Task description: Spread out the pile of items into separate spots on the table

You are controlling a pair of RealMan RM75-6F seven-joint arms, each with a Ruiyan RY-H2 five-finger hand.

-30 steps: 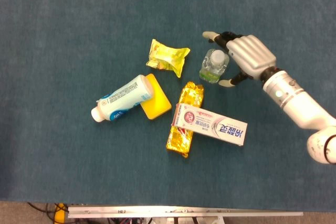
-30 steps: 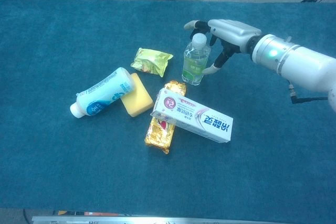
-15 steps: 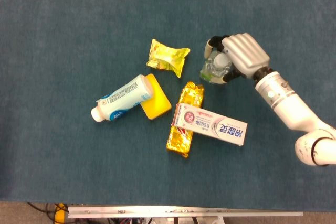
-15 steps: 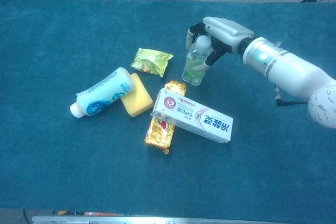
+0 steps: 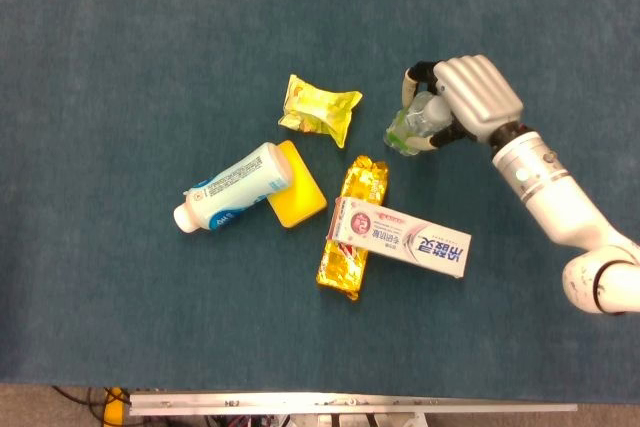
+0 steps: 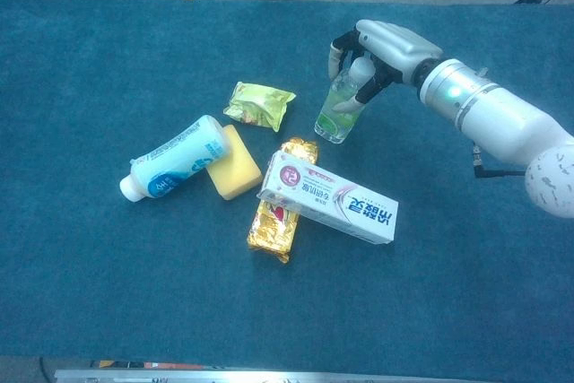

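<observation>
Small clear plastic water bottle [image 6: 341, 109] tilted, white cap visible between the fingers of the silver right hand [image 6: 381, 47] clamped around it, behind one white toothpaste box [image 6: 328, 198] covering part of one gold foil packet [image 6: 278, 213], one white lotion bottle [image 6: 175, 169] overlapping one yellow sponge block [image 6: 235, 166], one yellow snack bag [image 6: 258, 104] apart, left hand unseen

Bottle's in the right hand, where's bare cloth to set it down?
Right hand grips the bottle. Bare cloth lies right of the toothpaste box and far beyond the yellow packet. Crowded left of the bottle, around the gold pack.
</observation>
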